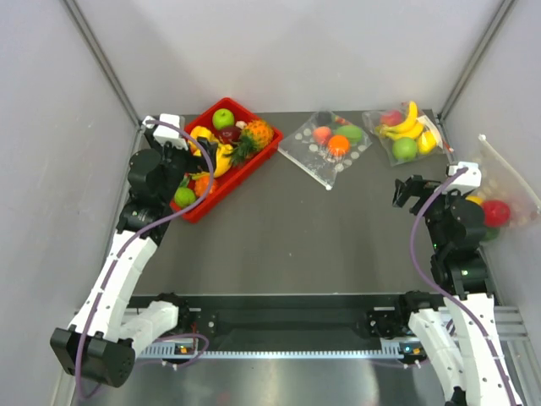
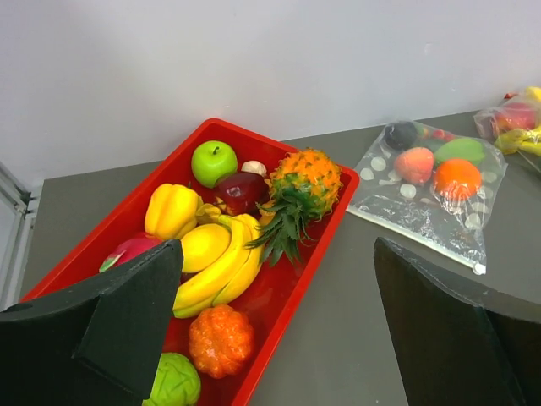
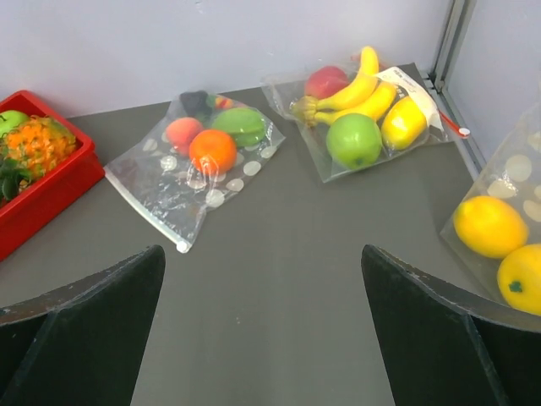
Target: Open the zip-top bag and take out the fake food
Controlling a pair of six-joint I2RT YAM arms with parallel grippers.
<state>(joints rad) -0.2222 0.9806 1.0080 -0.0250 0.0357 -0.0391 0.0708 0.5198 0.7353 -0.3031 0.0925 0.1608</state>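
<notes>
Nearby, red tray (image 1: pixel 235 182) beside zip-top bag (image 1: pixel 311 159)

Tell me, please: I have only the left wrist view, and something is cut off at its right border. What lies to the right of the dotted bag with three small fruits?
Observer: A clear bag with a banana bunch and a green apple, lying apart from the zip-top bag.
Operator: Is it the last bag on that side?
Observer: No. A bigger dotted bag holding yellow fruits is at the far right edge.
Operator: Is the right arm close to my bag?
Observer: No. The right arm stands far to the right, well apart from the zip-top bag.
</notes>
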